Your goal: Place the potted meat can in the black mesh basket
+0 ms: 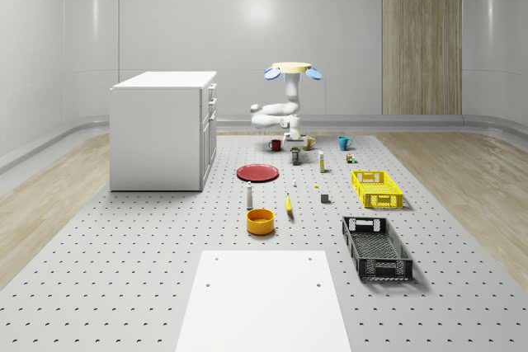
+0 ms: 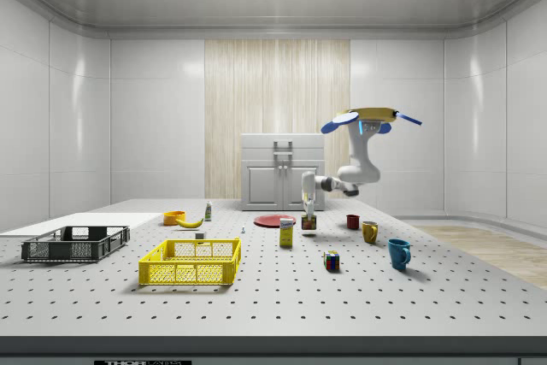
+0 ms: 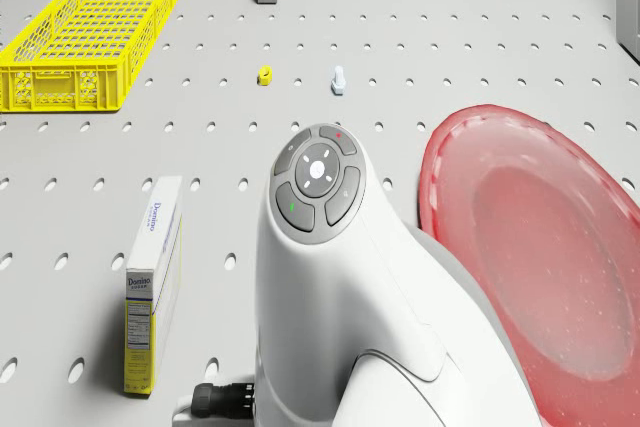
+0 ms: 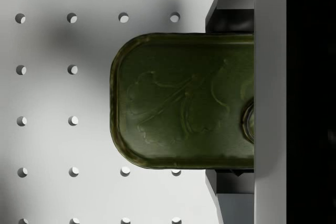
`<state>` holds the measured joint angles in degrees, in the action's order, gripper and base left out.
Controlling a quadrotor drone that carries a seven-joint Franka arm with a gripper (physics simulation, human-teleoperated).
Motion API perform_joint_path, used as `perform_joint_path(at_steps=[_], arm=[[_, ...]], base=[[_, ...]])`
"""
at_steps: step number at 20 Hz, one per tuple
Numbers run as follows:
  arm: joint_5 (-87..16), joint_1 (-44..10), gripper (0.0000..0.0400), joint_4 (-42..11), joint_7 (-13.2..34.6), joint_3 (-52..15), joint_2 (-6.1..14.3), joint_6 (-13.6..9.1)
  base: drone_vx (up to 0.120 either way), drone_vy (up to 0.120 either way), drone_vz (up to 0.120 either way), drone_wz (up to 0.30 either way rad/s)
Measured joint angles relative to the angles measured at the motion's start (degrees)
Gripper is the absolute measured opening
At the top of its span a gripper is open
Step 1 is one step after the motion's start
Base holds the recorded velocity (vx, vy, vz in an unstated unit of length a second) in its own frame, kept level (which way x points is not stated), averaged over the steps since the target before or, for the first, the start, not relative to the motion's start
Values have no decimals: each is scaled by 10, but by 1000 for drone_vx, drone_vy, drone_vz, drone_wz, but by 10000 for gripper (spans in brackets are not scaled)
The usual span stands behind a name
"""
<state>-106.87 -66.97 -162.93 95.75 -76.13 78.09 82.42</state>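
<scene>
The potted meat can [image 4: 184, 100] is a dark green rounded tin standing on the far part of the table [image 1: 295, 156] [image 2: 308, 222]. My gripper [image 4: 231, 100] reaches straight down onto it, and the dark fingers [image 4: 231, 20] press against both long sides of the tin. Whether the can has left the table I cannot tell. The drone [image 1: 292, 70] [image 2: 369, 117] hovers above and behind the can, with the white arm [image 3: 330, 277] bent down from it. The black mesh basket [image 1: 376, 246] [image 2: 75, 243] lies far off at the near right of the whole-scene view.
A red plate [image 1: 257, 172] [image 3: 540, 247] and a sugar box [image 3: 150, 282] flank the arm. Three mugs, one of them blue [image 1: 344, 143], stand behind the can. A yellow crate [image 1: 376, 188] sits between can and basket. A white cabinet [image 1: 165, 129] stands at the left.
</scene>
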Motion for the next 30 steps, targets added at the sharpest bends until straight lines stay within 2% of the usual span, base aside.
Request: perform_joint_path(at_steps=[7, 30], arm=[[20, -4, 293, -2, 7, -18, 10, 3], [39, -12, 293, -1, 16, -28, 44, 34]], base=[[120, 109, 109, 0], [120, 0, 0, 0]])
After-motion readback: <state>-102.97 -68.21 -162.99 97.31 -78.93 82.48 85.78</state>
